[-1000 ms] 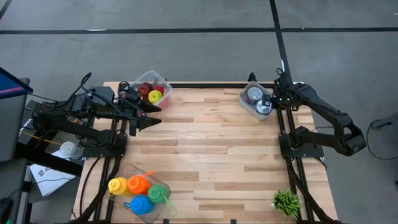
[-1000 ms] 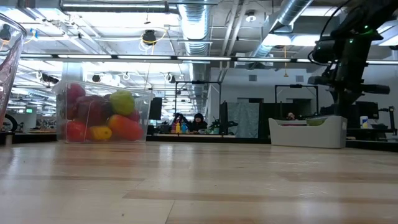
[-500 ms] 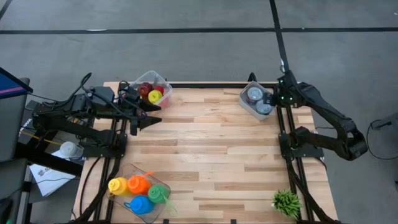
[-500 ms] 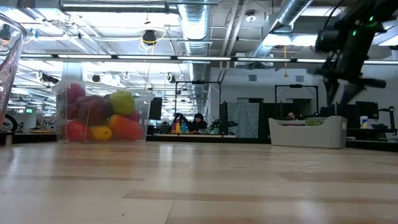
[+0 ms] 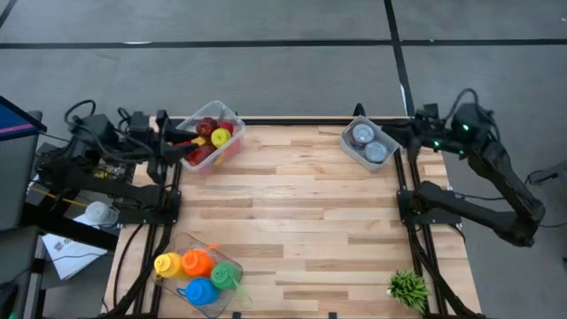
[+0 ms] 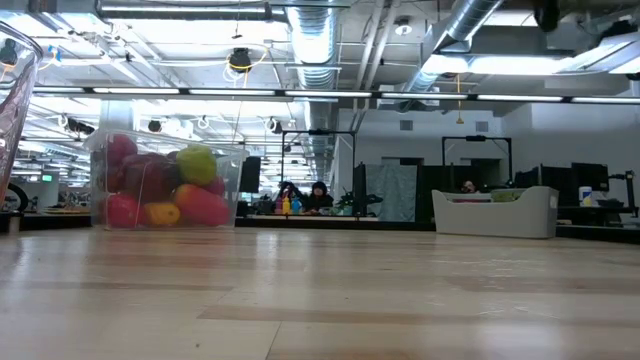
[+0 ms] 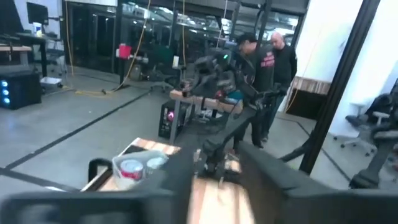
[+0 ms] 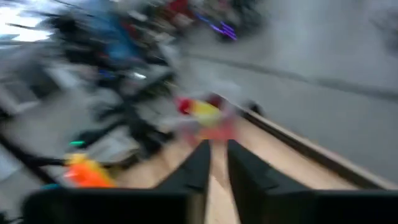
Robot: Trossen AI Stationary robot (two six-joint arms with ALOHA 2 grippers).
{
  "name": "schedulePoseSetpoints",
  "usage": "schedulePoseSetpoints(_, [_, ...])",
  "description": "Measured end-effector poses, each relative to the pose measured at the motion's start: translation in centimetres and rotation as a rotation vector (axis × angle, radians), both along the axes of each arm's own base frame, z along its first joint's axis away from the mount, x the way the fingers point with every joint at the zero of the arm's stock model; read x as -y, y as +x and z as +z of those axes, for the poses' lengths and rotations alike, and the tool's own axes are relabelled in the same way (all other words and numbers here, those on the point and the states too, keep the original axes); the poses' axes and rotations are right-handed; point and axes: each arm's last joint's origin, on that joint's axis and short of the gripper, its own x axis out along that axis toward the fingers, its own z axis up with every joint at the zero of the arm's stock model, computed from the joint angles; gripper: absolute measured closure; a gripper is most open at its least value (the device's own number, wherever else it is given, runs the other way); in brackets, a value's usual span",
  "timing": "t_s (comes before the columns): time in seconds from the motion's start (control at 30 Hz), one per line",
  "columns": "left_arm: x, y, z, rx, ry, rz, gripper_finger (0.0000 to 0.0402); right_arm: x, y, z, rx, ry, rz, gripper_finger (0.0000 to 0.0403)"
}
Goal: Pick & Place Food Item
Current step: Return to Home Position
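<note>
A clear bin of plastic fruit stands at the table's far left corner; in the low view the fruit bin shows red, yellow and green pieces. A white bin with cans stands at the far right, and the can bin shows in the low view too. My left gripper hovers open over the table's left edge, just left of the fruit bin. My right gripper hovers at the right edge beside the can bin, fingers a narrow gap apart. Neither holds anything. Neither gripper shows in the low view.
A clear tray of coloured bottles lies at the near left corner, and a small green plant stands at the near right. The wooden table top between them is bare. People stand in the room beyond the table.
My right gripper has risen out of the can bin and drawn back toward the table's right edge, leaving the low view. My left gripper has drawn back from beside the fruit bin toward the left edge. Both bins have stayed in place.
</note>
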Motion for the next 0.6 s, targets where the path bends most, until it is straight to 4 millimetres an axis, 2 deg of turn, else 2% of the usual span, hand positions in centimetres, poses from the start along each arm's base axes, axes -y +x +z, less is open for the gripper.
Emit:
schedulePoseSetpoints(0.07, [0.0,-0.5,-0.9,-0.013,0.018,0.001,0.0343,-0.9,0.1,-0.1,0.061,-0.054,0.083,0.0391])
schedulePoseSetpoints(0.13, [-0.1,-1.0,-2.3,-0.021,0.029,0.001,0.0385,-1.6,0.2,-0.4,0.138,-0.107,0.151,0.0389])
schedulePoseSetpoints(0.23, [-0.1,-1.8,-4.5,0.011,0.01,-0.001,0.0387,-2.4,0.9,-1.9,0.24,-0.146,0.263,0.0399])
schedulePoseSetpoints(0.4, [-0.2,-3.4,-8.1,0.091,-0.068,-0.009,0.0399,-2.9,4.3,-6.8,0.362,-0.123,0.363,0.0401])
schedulePoseSetpoints(0.5, [-0.2,-4.6,-9.5,0.142,-0.113,-0.017,0.0399,-3.5,5.5,-9.0,0.407,-0.156,0.403,0.0401])
schedulePoseSetpoints(0.6, [-0.3,-5.6,-10.6,0.179,-0.131,-0.021,0.0401,-4.3,6.2,-10.2,0.42,-0.171,0.462,0.0402])
